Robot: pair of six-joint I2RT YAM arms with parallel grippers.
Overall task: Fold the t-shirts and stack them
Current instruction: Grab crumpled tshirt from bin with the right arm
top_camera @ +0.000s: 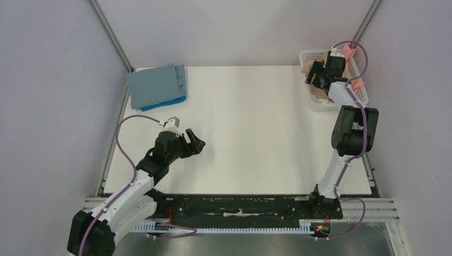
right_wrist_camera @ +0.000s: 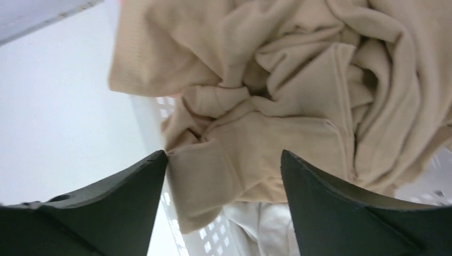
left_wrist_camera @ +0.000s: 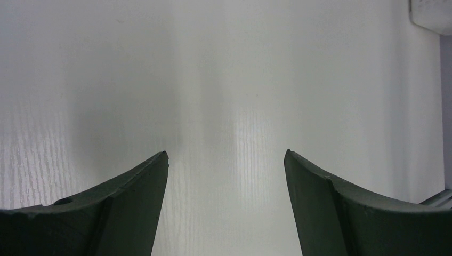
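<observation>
A folded dusty grey-blue t-shirt (top_camera: 155,84) lies on a bright blue one (top_camera: 169,101) at the table's far left corner. A crumpled beige-tan t-shirt (right_wrist_camera: 277,90) fills the white lattice basket (top_camera: 312,55) at the far right, spilling over its wall. Salmon pink cloth (top_camera: 349,53) shows at the basket's far side. My right gripper (right_wrist_camera: 224,154) hangs open just over the beige-tan shirt, jaws wide apart, holding nothing; it also shows in the top view (top_camera: 318,74). My left gripper (top_camera: 195,144) is open and empty over bare table at the near left (left_wrist_camera: 225,154).
A whitish cloth (right_wrist_camera: 272,226) lies under the beige-tan shirt in the basket. Walls and metal frame posts (top_camera: 111,33) close in the white table (top_camera: 245,138). A black rail (top_camera: 240,205) runs along the near edge.
</observation>
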